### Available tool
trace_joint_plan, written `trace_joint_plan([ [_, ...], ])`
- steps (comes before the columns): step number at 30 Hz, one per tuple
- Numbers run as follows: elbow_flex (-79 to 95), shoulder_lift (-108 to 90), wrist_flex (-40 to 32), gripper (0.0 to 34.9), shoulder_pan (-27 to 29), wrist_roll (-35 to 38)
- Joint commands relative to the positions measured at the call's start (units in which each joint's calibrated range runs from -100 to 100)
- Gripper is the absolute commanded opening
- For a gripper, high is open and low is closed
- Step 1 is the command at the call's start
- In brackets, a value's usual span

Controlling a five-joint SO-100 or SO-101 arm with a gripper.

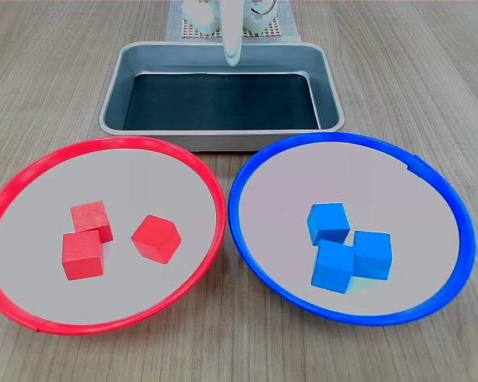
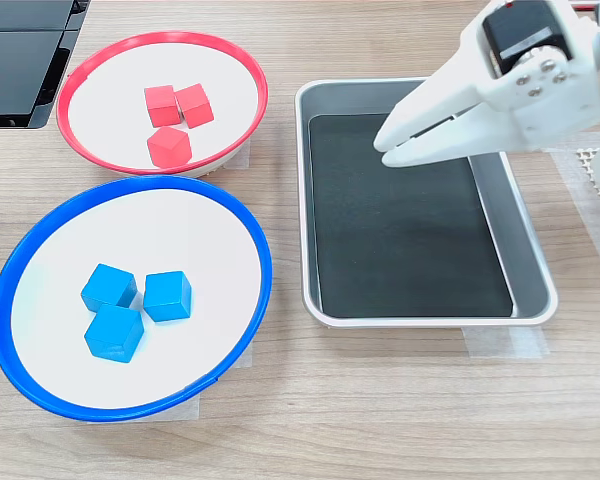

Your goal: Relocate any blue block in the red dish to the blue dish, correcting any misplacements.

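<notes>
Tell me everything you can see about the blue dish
The blue dish is a large, round, shallow dish with a bright blue rim and a pale grey inside, plastic by its look. It sits flat on the wooden table beside the red dish, in front of the metal tray in the first exterior view. Three blue cubes lie clustered in it; no red ones. Tape shows under its edge in the second exterior view.

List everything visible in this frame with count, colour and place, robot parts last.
red dish: 1, red rim, pale inside, on the first exterior view's left.
red cubes: 3, red, inside the red dish.
blue dish: 1, blue rim, pale inside, beside the red dish.
blue blocks: 3, blue, clustered in the blue dish; none in the red dish.
metal tray: 1, silver with dark floor, empty.
table: 1, pale wood.
hand: 1, white, above the tray, shut, holding nothing.
</notes>
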Motion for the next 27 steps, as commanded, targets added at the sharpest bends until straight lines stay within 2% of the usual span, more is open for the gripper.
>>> trace_joint_plan([
  [1,1.2,-3.1,0.8,0.4,-0.2,-0.1],
  [17,3.4,-6.1,5.6,0.4,-0.4,-0.2],
  [27,3.4,-6.1,5.7,0.4,-0.2,-0.3],
])
